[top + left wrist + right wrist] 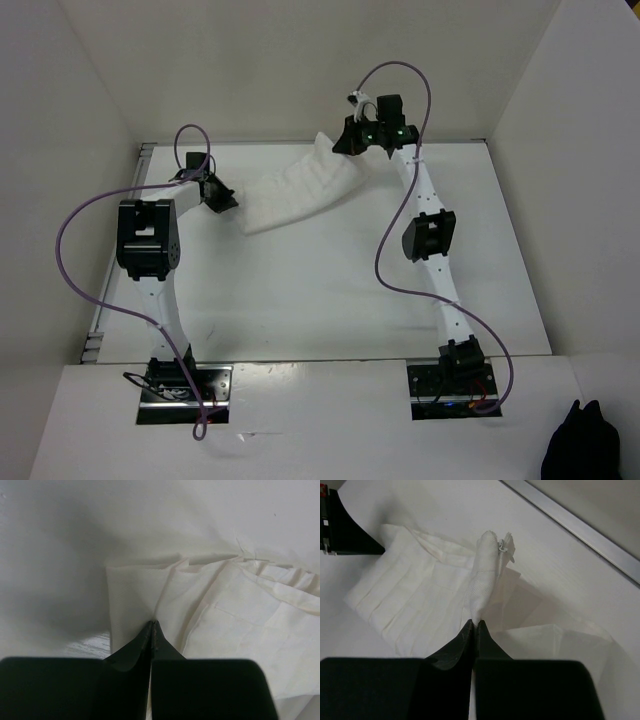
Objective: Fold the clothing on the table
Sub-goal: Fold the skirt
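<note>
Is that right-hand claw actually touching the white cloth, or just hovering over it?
Touching. The right wrist view shows the right gripper shut on a raised ridge of the clothing, with the fabric running straight into its closed tips.

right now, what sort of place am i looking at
Probably a robot lab test cell: a white table boxed in by white walls, left arm and right arm bolted at its near edge, the clothing on it.
</note>
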Tool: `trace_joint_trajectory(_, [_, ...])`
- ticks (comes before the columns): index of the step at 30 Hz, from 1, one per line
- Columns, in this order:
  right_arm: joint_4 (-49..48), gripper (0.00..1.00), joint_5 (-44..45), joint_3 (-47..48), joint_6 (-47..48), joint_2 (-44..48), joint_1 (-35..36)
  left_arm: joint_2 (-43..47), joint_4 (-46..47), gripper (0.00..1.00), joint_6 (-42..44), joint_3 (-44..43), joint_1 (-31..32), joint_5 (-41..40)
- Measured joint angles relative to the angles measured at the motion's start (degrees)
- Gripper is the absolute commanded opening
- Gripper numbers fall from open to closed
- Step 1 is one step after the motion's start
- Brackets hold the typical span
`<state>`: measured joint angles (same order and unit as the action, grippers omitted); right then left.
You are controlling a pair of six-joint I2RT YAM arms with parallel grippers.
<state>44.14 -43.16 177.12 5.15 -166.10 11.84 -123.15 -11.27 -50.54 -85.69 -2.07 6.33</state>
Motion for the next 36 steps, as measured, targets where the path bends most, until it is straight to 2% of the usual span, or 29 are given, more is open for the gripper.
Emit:
trace_joint_trajectory(4, [0.07, 0.0, -0.42, 0.0, -0.26, 1.03, -0.04, 0.0, -0.15, 0.0, -0.76, -0.02, 0.02, -0.24])
trace_joint_trajectory(7, [0.66, 0.06, 0.81, 0.02, -0.26, 1.05, -0.04, 0.0, -0.2, 0.0, -0.85, -0.02, 0.04, -0.39])
trace_joint_trajectory(9, [0.79, 0.19, 2.27, 0.02, -0.31, 1.05, -0.04, 0.0, -0.2, 0.0, -0.85, -0.02, 0.07, -0.46])
trace_joint_trajectory(10, [0.7, 0.35, 3.13, 0.02, -0.26, 1.05, -0.04, 0.0, -0.2, 0.0, -0.85, -0.02, 0.09, -0.5])
trace_joint_trajectory(11, [0.68, 0.57, 3.87, 0.02, -0.5, 1.05, -0.07, 0.02, -0.2, 0.0, -0.85, -0.02, 0.09, -0.52])
trace_joint_trajectory(16, [-0.11, 0.7, 6.71, 0.02, -0.42, 0.76, -0.17, 0.02, -0.22, 0.0, -0.85, -0.02, 0.09, -0.55])
trace_joint_trajectory(19, [-1.05, 0.71, 8.13, 0.02, 0.02, 0.48, 0.02, 0.02, -0.22, 0.0, -0.85, -0.02, 0.11, -0.57])
trace_joint_trajectory(24, [-2.4, 0.59, 9.53, 0.13, 2.38, -1.11, 0.44, 0.02, -0.26, 0.0, -0.85, -0.02, 0.11, -0.61])
trace_joint_trajectory(26, [-2.32, 0.59, 10.03, 0.15, 3.37, -1.99, 0.72, 0.04, -0.26, 0.0, -0.87, -0.02, 0.13, -0.63])
trace_joint_trajectory(29, [-2.21, 0.42, 11.26, 0.2, 4.46, -3.67, 1.16, 0.15, -0.13, 0.0, -0.9, 0.2, 0.13, -0.7])
trace_joint_trajectory(30, [-2.14, 0.29, 11.5, 0.2, 4.85, -4.09, 1.18, 0.15, -0.11, 0.0, -0.87, 0.2, 0.13, -0.72])
trace_joint_trajectory(33, [-1.68, 0.14, 12.02, 0.2, 5.09, -5.03, 1.31, 0.59, -0.33, 0.0, -0.87, 0.42, 0.26, -1.6])
trace_joint_trajectory(36, [-1.27, 0.05, 10.32, 0.22, 4.46, -4.79, 1.11, 2.36, -1.75, 0.0, -0.66, 1.6, 0.61, -4.55])
